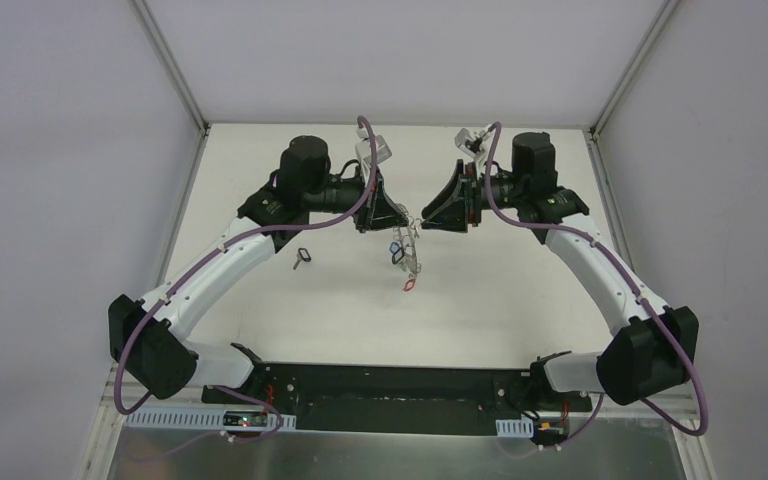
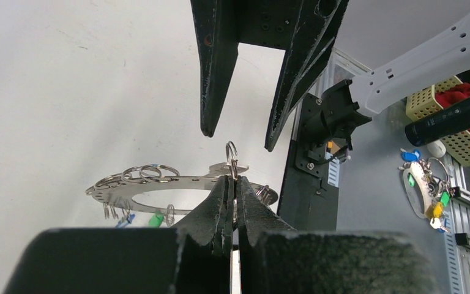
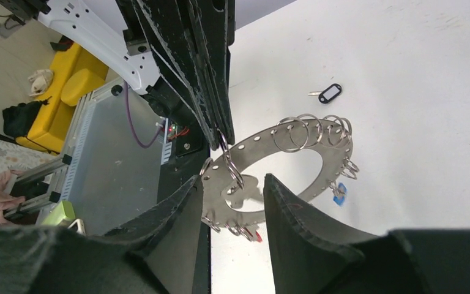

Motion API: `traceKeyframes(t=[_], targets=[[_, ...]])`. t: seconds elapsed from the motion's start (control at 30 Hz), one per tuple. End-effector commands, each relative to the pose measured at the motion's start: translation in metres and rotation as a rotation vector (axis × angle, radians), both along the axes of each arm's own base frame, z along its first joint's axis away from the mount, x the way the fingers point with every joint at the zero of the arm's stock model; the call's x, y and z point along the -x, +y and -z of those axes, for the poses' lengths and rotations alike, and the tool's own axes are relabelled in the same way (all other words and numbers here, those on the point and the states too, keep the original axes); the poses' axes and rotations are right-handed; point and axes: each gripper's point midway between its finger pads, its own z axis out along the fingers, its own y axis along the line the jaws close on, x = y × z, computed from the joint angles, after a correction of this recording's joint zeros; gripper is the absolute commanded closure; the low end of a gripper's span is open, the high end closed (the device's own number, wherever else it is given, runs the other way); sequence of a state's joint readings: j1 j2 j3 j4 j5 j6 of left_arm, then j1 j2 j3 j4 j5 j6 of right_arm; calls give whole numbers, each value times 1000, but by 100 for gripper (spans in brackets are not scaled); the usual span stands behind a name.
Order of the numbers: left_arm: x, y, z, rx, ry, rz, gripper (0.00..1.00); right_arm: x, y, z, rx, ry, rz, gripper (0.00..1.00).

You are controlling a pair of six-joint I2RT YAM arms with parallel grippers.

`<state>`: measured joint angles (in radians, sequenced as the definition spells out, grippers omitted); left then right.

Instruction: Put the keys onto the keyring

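From above, the two arms meet over the middle of the white table (image 1: 520,290). The keyring (image 1: 406,252), a flat metal ring with many holes, hangs in the air between the left gripper (image 1: 388,222) and the right gripper (image 1: 428,218). Small coloured tags dangle under it. One key with a black tag (image 1: 302,257) lies alone on the table, well apart to the left.

In the left wrist view, the left fingers (image 2: 217,208) are clenched on a small split ring (image 2: 231,153) that stands up from the keyring's edge. The right gripper's jaws stand apart just above it.

In the right wrist view, the right fingers (image 3: 294,214) are released, one on each side of the keyring's near edge. I cannot tell if they touch it.
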<state>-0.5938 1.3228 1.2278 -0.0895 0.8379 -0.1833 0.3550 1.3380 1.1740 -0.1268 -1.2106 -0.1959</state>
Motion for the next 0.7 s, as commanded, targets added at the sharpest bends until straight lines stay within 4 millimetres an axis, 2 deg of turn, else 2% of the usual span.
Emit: traceKeyframes(t=[0.0,0.23,0.53,0.67], targets=[[10,5,-27,66,-77,36,100,-2,-2,-16,-4,-122,-11,56],[12,4,-31,77,-67,43,100,4,5,-13,1,-135,-54,59],[10,2,-31,83,-52,37,100,9,13,-7,14,-136,-85,85],[7,2,-30,79,-53,24,100,11,11,-3,20,-138,-81,91]])
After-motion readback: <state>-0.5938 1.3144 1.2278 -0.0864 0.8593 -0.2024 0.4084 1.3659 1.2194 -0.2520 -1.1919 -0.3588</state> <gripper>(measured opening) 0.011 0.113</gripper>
